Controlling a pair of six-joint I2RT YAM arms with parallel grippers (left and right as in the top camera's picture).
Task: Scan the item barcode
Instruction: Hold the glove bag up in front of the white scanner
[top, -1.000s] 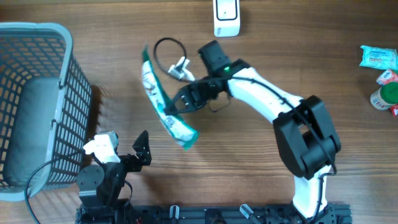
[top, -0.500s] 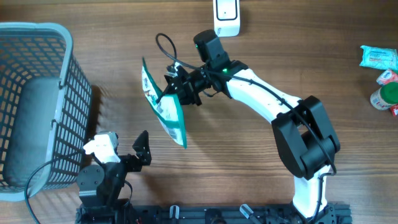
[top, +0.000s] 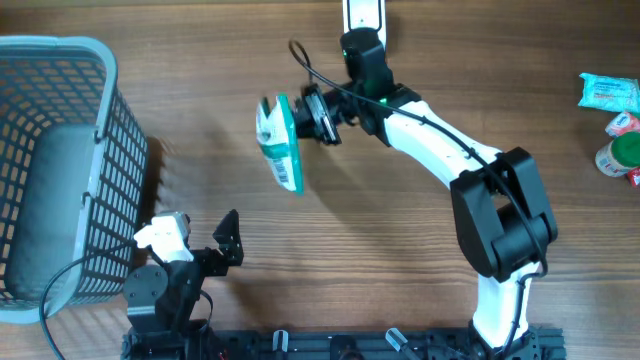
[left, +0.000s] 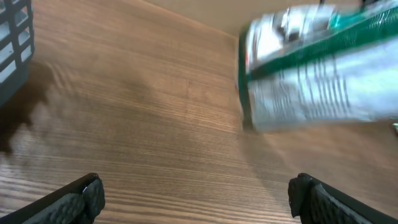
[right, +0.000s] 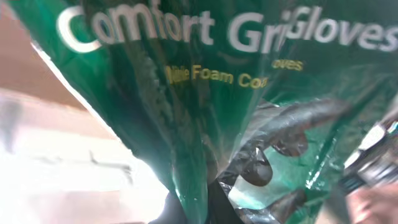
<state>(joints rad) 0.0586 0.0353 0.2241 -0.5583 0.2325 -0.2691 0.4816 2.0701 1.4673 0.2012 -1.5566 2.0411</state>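
My right pincer (top: 308, 115) clenches the glove packet (top: 281, 150) by 1 edge. It may twist, turning its barcode from the scanner (top: 362, 10) at 12 o'clock.

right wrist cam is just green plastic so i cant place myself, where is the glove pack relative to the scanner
Observer: Overhead, the glove pack hangs in the right claw, off the table. It is nearer the robot than the white scanner, to the scanner's left, and not touching it.
Operator: which face is out
Observer: The left wrist view shows the pack's white printed side turned toward the left arm. It is too blurred to pick out a barcode.
Operator: left arm in the way
Observer: No. The left claw is open and low at the near edge by the basket, apart from the pack.
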